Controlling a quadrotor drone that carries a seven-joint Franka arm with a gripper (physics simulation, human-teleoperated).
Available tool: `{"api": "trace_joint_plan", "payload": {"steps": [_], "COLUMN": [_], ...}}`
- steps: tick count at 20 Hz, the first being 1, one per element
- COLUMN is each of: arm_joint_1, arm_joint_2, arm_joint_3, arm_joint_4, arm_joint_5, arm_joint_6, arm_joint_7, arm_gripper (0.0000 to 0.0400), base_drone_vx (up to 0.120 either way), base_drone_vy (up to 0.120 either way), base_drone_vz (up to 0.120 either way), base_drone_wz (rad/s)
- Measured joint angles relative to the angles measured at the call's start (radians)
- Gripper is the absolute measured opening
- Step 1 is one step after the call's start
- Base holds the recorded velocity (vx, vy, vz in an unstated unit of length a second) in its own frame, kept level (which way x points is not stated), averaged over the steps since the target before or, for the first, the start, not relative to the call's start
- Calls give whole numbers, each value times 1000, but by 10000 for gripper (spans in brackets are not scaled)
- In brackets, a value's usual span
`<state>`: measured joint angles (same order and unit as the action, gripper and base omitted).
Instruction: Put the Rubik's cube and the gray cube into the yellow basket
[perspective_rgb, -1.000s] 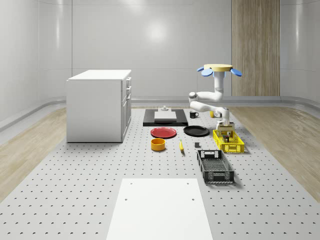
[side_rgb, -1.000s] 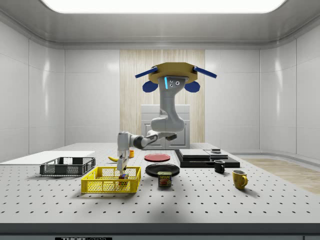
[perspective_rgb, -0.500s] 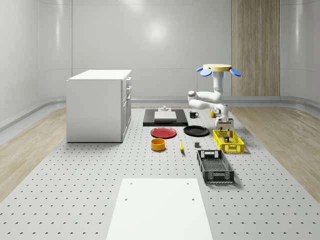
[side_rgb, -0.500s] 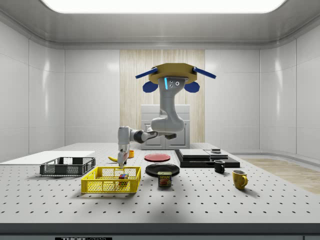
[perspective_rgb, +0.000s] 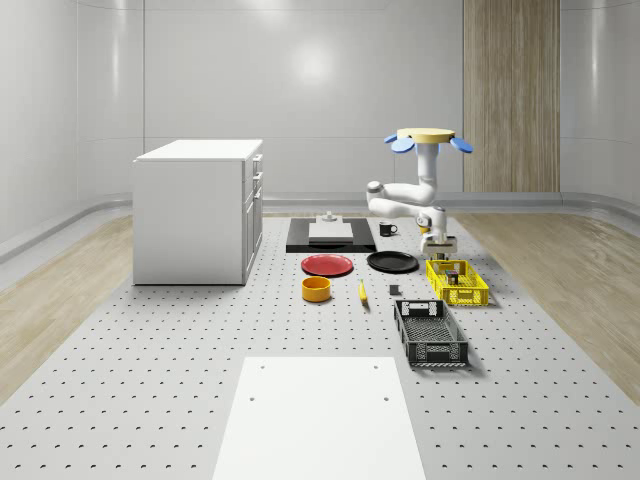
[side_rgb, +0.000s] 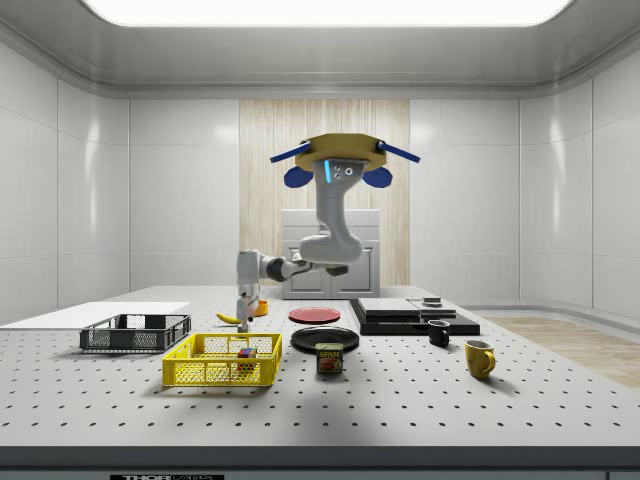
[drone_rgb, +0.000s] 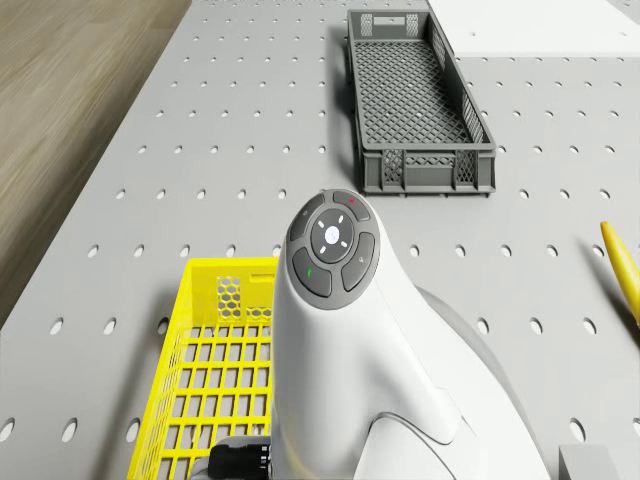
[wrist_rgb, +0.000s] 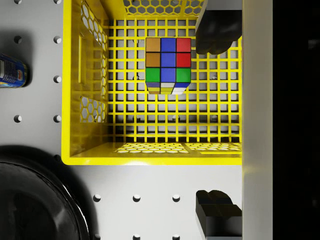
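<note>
The Rubik's cube (wrist_rgb: 168, 65) lies on the floor of the yellow basket (wrist_rgb: 150, 154), free of the gripper; it also shows inside the basket (side_rgb: 222, 372) as a Rubik's cube (side_rgb: 245, 352). My gripper (wrist_rgb: 217, 122) hangs open above the basket's long side nearest the black plate, its dark fingertips (wrist_rgb: 217, 32) wide apart and empty. The drone (perspective_rgb: 427, 137) hovers over the table behind the basket (perspective_rgb: 457, 282), with the gripper (perspective_rgb: 437, 245) pointing down. A small gray cube (perspective_rgb: 395, 291) sits on the table between the banana and the basket.
A black crate (perspective_rgb: 430, 333) stands in front of the basket. A black plate (perspective_rgb: 392, 262), red plate (perspective_rgb: 328, 265), orange bowl (perspective_rgb: 316, 289) and banana (perspective_rgb: 362, 291) lie to the whole-scene view's left. A can (side_rgb: 329, 358) stands beside the basket. Two mugs (side_rgb: 479, 358) sit further off.
The gripper has let go of the Rubik's cube, which now rests in the basket, and has risen out of it. Drone and arm shifted toward the whole-scene view's left.
</note>
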<state>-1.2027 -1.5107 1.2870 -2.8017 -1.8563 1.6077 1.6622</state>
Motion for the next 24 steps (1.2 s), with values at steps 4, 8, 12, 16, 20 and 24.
{"api": "trace_joint_plan", "payload": {"steps": [4, 8, 12, 16, 20, 24], "arm_joint_1": [-1, -2, -2, -3, -4, -5], "arm_joint_2": [-3, -6, -9, -11, -13, -16], "arm_joint_3": [2, 3, 3, 4, 4, 4], "arm_joint_4": [0, 0, 0, 0, 0, 0], "arm_joint_5": [3, 4, 6, 7, 8, 9], "arm_joint_6": [2, 5, 7, 9, 12, 14], "arm_joint_7": [1, 1, 2, 3, 3, 4], "arm_gripper": [400, 400, 400, 400, 400, 400], "base_drone_vx": [50, 0, 0, 0, 0, 0], "base_drone_vy": [-120, -120, -120, -120, -120, -120], "base_drone_vz": [0, 0, 0, 0, 0, 0], "base_drone_wz": [0, 0, 0, 0, 0, 0]}}
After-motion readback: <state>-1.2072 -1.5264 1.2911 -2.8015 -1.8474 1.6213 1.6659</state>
